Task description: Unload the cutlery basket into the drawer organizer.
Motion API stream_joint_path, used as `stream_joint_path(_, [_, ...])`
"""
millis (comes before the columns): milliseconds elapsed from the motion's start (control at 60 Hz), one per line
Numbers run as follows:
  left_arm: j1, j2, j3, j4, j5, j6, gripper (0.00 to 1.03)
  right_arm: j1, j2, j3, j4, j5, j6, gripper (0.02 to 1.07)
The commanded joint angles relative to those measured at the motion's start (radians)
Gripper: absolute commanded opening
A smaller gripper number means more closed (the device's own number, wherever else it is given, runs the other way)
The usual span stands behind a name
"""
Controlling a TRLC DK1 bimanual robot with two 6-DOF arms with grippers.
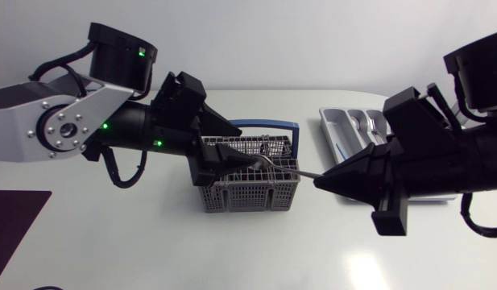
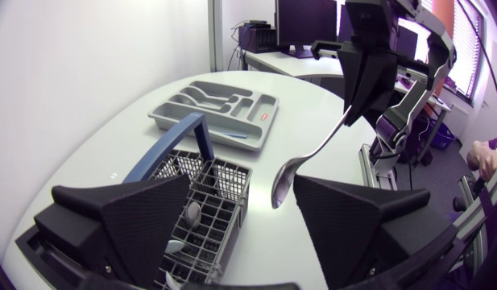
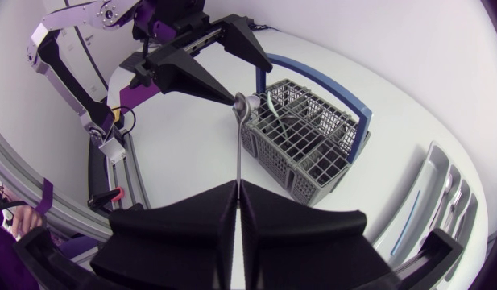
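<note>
Covered and cut-off parts at the desk

In the head view the right arm [image 1: 441, 165] covers much of the drawer organizer [image 1: 345, 127], and the left arm [image 1: 163, 129] hides part of the cutlery basket [image 1: 256, 193]. The spoon [image 3: 239, 153] ends unseen between the right gripper's [image 3: 238, 184] fingers. The basket's contents are too small to name.

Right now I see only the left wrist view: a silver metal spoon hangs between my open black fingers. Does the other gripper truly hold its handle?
Observer: Yes; in the right wrist view the right gripper is shut on the handle of the silver metal spoon.
Operator: Where is its bowl?
Observer: In the head view it shows over the grey mesh cutlery basket.
Operator: Is the organizer empty?
Observer: No; the grey plastic drawer organizer already holds silver cutlery.
</note>
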Motion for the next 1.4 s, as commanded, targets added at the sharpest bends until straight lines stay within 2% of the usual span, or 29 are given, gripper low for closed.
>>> stream_joint_path(0, [0.021,-0.038,-0.057,0.037,0.035,0.026,0.9,-0.009,-0.021,0.021,-0.009,-0.014,0.025,0.09])
stream_joint_path(83, [0.047,-0.047,-0.068,0.043,0.087,0.03,0.9,-0.026,-0.031,0.015,-0.009,-0.039,0.027,0.09])
stream_joint_path(217, [0.145,-0.019,-0.04,0.008,0.271,0.013,0.9,-0.041,-0.044,-0.005,-0.011,-0.071,0.027,0.09])
stream_joint_path(333, [0.171,0.017,-0.011,-0.043,0.346,0.028,0.9,-0.045,-0.047,-0.005,-0.009,-0.085,0.027,0.09])
stream_joint_path(633, [0.151,0.051,0.021,-0.101,0.383,0.053,0.9,-0.057,-0.036,-0.015,0.019,-0.101,0.031,0.09])
stream_joint_path(1183, [0.119,0.059,0.043,-0.061,0.379,0.017,0.89,-0.064,-0.015,-0.043,0.089,-0.131,0.065,0.09])
stream_joint_path(1317, [0.107,0.068,0.051,-0.046,0.379,-0.003,0.83,-0.064,-0.015,-0.043,0.097,-0.131,0.073,0.09])
stream_joint_path(1383, [0.104,0.073,0.054,-0.035,0.379,-0.015,0.83,-0.063,-0.015,-0.041,0.098,-0.134,0.074,0.09])
